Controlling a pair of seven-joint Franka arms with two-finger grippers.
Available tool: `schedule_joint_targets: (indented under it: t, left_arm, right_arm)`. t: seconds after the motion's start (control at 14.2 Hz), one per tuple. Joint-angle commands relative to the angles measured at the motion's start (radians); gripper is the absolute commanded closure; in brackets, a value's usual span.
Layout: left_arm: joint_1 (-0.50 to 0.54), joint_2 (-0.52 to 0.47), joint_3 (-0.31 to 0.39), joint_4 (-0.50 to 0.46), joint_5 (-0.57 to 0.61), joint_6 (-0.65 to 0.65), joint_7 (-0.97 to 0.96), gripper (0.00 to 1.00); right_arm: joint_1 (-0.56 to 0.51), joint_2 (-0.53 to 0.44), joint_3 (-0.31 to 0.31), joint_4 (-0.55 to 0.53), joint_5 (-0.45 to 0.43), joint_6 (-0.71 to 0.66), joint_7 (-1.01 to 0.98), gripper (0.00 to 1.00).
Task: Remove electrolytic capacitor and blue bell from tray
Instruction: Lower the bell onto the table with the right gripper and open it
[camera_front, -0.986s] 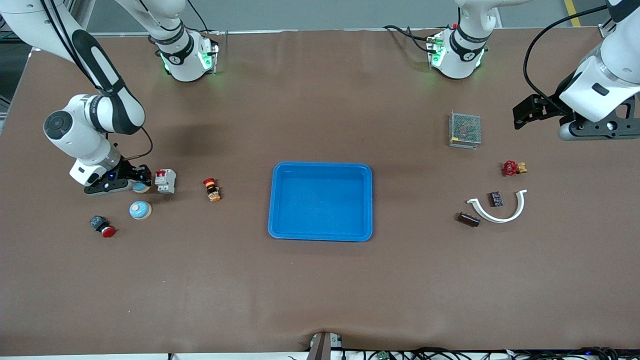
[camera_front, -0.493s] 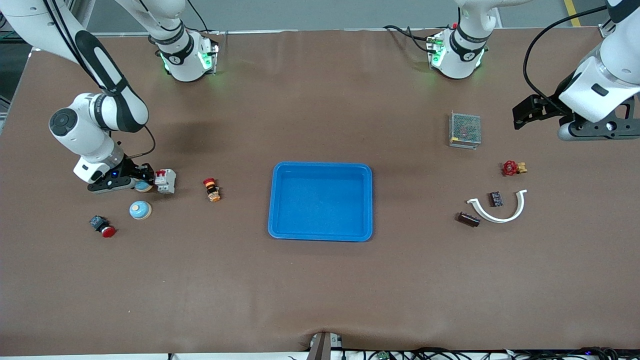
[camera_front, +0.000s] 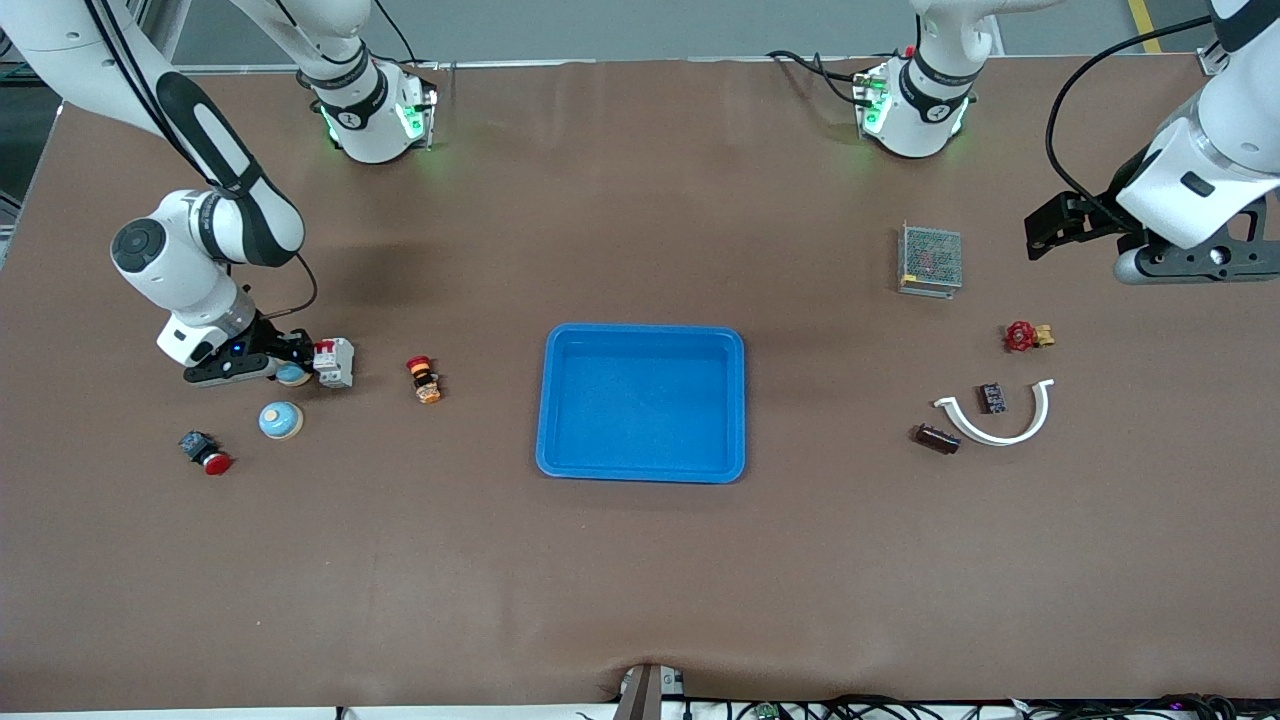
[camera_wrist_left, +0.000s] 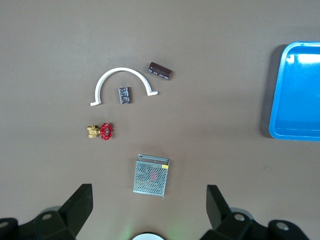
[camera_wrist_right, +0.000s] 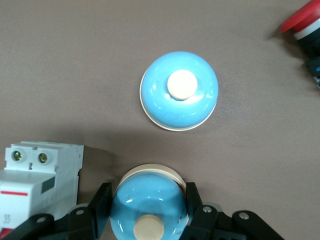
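Note:
My right gripper (camera_front: 293, 372) (camera_wrist_right: 148, 200) is shut on a blue bell (camera_front: 293, 375) (camera_wrist_right: 148, 212) with a cream button, low at the table beside a white circuit breaker (camera_front: 333, 361). A second blue bell (camera_front: 280, 420) (camera_wrist_right: 179, 90) sits free on the table, nearer the front camera. The capacitor (camera_front: 937, 438) (camera_wrist_left: 160, 70), a dark brown cylinder, lies toward the left arm's end of the table. My left gripper (camera_front: 1045, 232) (camera_wrist_left: 148, 195) hangs open and empty, high above that end. The blue tray (camera_front: 548, 400) (camera_wrist_left: 276, 100) sits mid-table, empty.
By the bells are the circuit breaker (camera_wrist_right: 35, 175), a red push button (camera_front: 205, 453) (camera_wrist_right: 305, 25) and a small red-capped switch (camera_front: 424, 379). Near the capacitor lie a white arc (camera_front: 998, 418) (camera_wrist_left: 122, 80), a small chip (camera_front: 992, 398), a red valve (camera_front: 1026, 336) (camera_wrist_left: 102, 131) and a mesh box (camera_front: 930, 259) (camera_wrist_left: 151, 176).
My right gripper, with the bell in it, has shifted a little toward the circuit breaker. The left arm has barely moved.

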Motion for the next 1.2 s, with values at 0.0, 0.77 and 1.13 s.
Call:
schedule_joint_targets:
  t: [0.0, 0.77, 1.13]
  left_arm:
    - [0.007, -0.004, 0.0, -0.008, -0.001, 0.001, 0.005, 0.0]
    - [0.007, 0.01, 0.005, -0.006, -0.001, 0.002, 0.005, 0.0]
    - [0.004, 0.004, 0.003, -0.004, -0.001, 0.001, 0.004, 0.0]
  right_arm:
    - [-0.028, 0.001, 0.021, -0.012, 0.0, 0.016, 0.0, 1.0]
    - [-0.029, -0.028, 0.027, 0.001, 0.0, -0.057, -0.007, 0.0]
    - [-0.029, -0.07, 0.028, 0.031, 0.001, -0.163, -0.007, 0.0]
